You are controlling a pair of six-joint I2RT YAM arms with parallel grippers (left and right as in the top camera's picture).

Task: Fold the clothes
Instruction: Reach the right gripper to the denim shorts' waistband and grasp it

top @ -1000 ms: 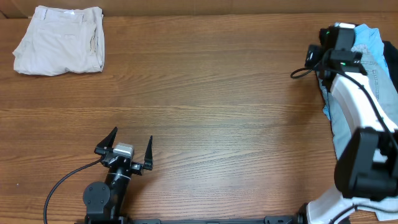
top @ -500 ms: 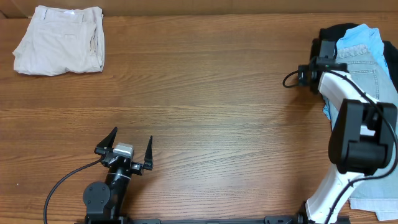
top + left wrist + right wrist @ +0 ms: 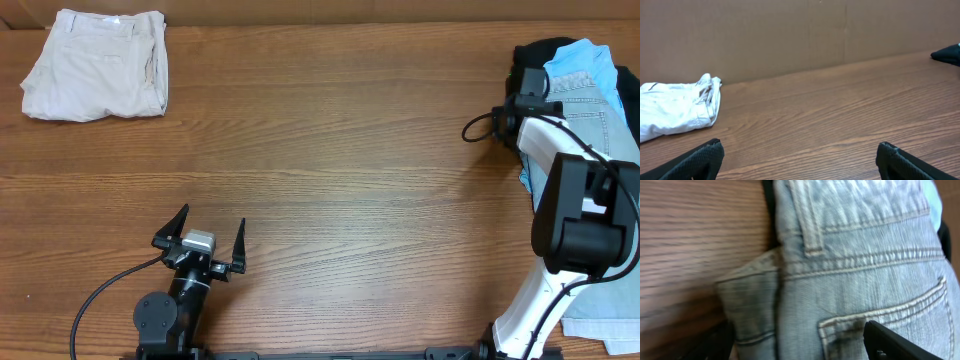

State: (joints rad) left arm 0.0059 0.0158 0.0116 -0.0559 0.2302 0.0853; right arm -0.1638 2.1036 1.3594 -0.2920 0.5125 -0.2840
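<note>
Right fingers (image 3: 900, 341) lowered, spread | denim shorts (image 3: 865, 270) lie near-far | left fingers (image 3: 695, 161) spread

Denim shorts (image 3: 855, 270) close up, wooden table (image 3: 695, 240) beside

Table (image 3: 350, 150) lies open between beige shorts (image 3: 97, 65) — far left — and the clothes pile (image 3: 598, 105).

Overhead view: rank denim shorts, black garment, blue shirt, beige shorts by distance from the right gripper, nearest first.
1. Denim shorts: right edge of the table, directly under the right gripper.
2. Black garment and blue shirt: far-right corner, just beyond the gripper; too close to call.
3. Beige shorts: far-left corner.
</note>
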